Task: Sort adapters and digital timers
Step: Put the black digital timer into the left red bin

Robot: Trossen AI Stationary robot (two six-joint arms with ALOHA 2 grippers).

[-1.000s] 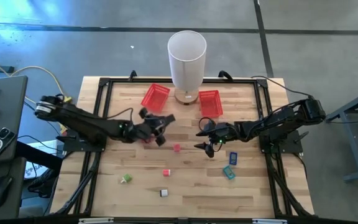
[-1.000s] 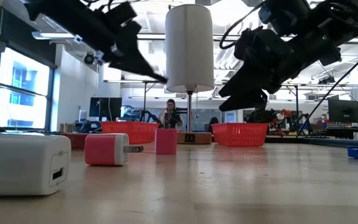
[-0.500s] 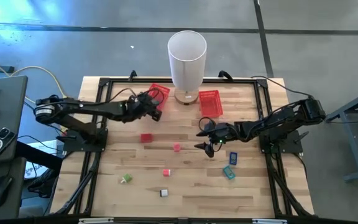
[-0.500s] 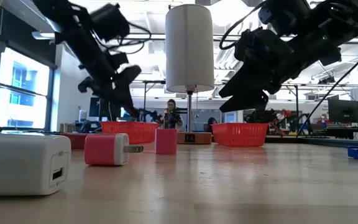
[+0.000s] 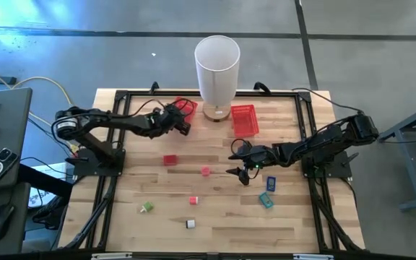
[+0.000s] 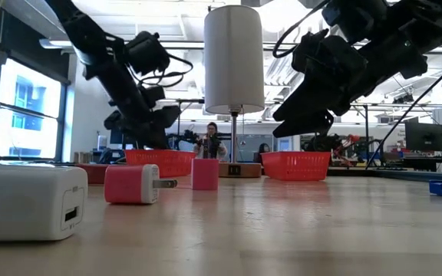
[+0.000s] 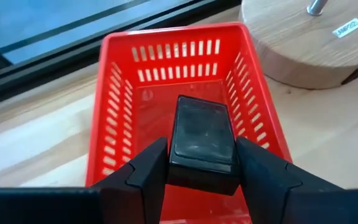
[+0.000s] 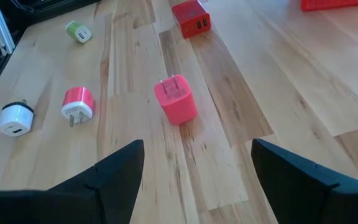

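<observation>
My left gripper [image 7: 202, 157] is shut on a black digital timer [image 7: 202, 134] and hovers over the left red basket [image 7: 123, 118], near the table's far edge [image 5: 176, 123]. My right gripper [image 8: 197, 149] is open above the table's middle [image 5: 240, 163], with a pink adapter [image 8: 176, 101] standing on the wood just ahead of it. A red adapter [image 5: 169, 159], a second pink one [image 5: 193, 200], a green one [image 5: 146, 208] and a white one [image 5: 191, 224] lie loose on the table. A blue timer and a teal one lie near the right arm. My left gripper pinches the black timer between its two fingers, one on each long side [image 7: 174, 167] near the end closest to the wrist. The fingers [image 7: 146, 171] slant down from the table's left. The timer is lifted clear and points out over the inside of the left basket.
A white-shaded lamp [image 5: 217, 68] on a round wooden base [image 7: 303, 37] stands at the far edge between the left basket and a second red basket [image 5: 244, 119]. A black frame [image 5: 114, 144] runs round the table. Open wood lies toward the near edge.
My left gripper, shut on the black timer, has swung from the table's middle toward the far edge and now hangs over the left red basket. The timer has travelled with it, clear of the table.
</observation>
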